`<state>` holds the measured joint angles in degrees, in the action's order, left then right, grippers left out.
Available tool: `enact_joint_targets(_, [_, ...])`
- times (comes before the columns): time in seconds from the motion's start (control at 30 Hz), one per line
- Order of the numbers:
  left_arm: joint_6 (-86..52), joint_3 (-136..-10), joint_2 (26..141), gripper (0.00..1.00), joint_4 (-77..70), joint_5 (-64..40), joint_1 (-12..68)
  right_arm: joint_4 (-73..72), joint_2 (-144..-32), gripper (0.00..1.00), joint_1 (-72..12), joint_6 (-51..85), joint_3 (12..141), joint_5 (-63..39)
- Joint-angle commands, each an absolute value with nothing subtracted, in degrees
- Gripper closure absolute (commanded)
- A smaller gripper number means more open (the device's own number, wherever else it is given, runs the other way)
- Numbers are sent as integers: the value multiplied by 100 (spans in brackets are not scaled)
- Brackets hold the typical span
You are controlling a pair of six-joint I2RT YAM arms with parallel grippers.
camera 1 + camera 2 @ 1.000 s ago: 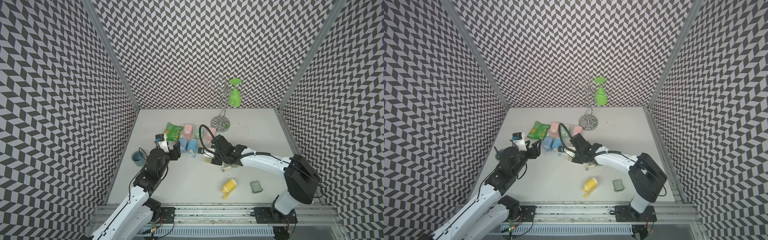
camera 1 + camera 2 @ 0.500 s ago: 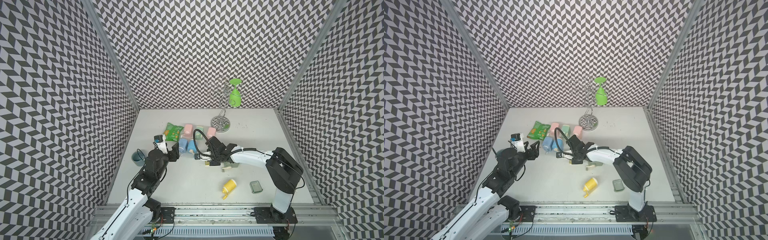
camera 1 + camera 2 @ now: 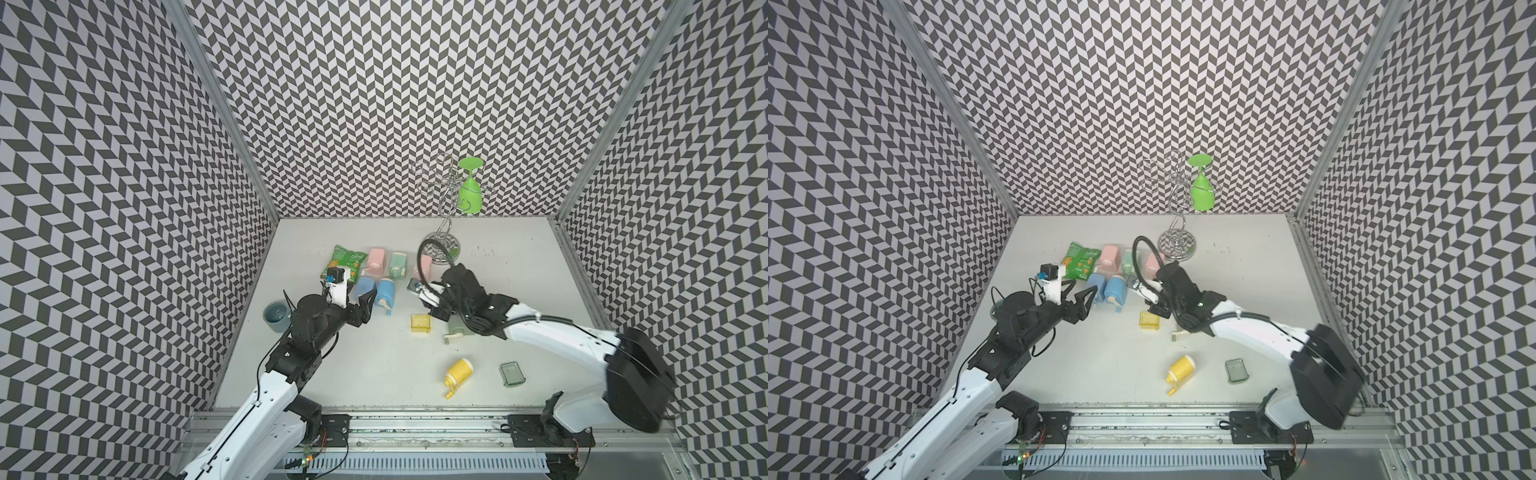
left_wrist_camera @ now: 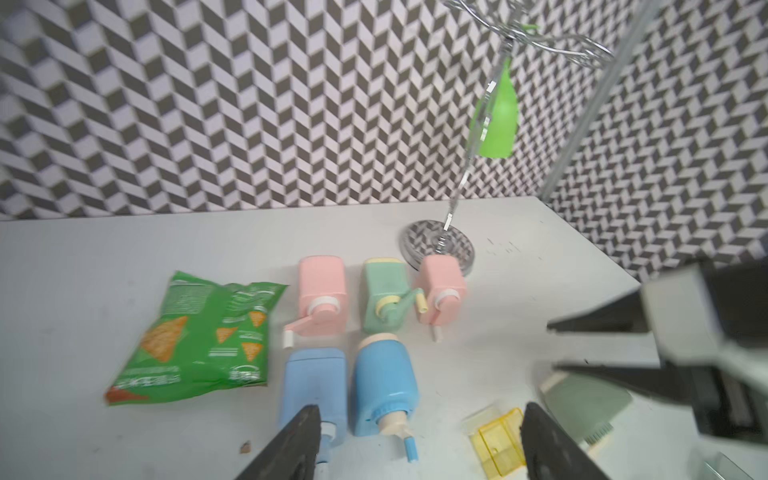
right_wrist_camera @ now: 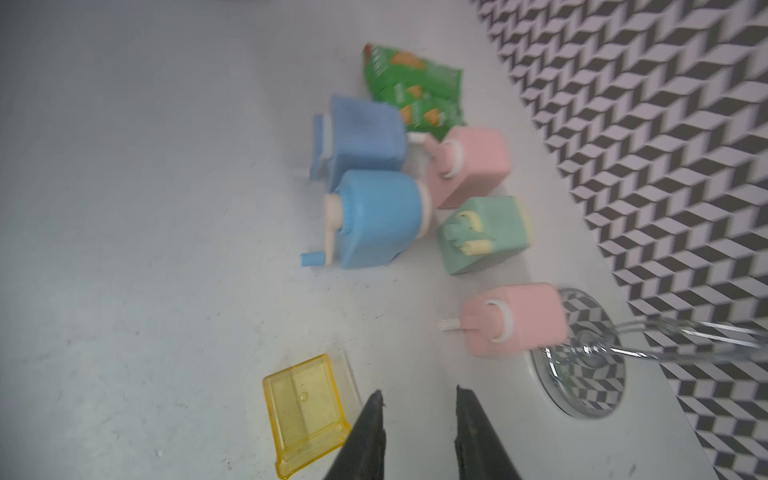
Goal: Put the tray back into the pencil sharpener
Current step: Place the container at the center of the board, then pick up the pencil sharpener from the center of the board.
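Note:
A clear yellow tray lies flat on the table, free of both grippers. My right gripper hovers just beside it, open by a narrow gap with nothing between the fingers; one fingertip stands at the tray's lipped end. A pale green pencil sharpener lies partly hidden under my right arm. A yellow pencil sharpener lies on its side nearer the front, with a grey-green tray to its right. My left gripper is open and empty, in front of two blue sharpeners.
Pink, green and blue sharpeners lie in two rows behind the tray, next to a green snack bag. A wire glass rack holding a green glass stands at the back. A teal cup sits by the left wall.
My right gripper has gone from shut to open and drawn slightly back toward the right, leaving the yellow tray on the table. My left jaws have spread a little wider.

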<state>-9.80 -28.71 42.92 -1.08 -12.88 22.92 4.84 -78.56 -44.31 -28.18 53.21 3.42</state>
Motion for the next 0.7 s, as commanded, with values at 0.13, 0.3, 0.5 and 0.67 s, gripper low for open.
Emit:
enact_joint_targets(0.13, [922,-2791,4850,12,-628,-2862,3956,-28,-5963,74,-4096,438,4028,1512])
enact_joint_targets(0.3, [956,-3190,5678,10,-413,-1969,5360,801,-5116,53,-4025,1898,3769,2422])
enact_joint_targets(0.5, [482,-3609,6656,4,-380,-1393,6603,1388,-4703,46,-3863,2569,3739,2574])
enact_joint_targets(0.67, [42,-4598,8013,2,505,-597,7240,1930,-4729,38,-3841,2800,3976,2896])
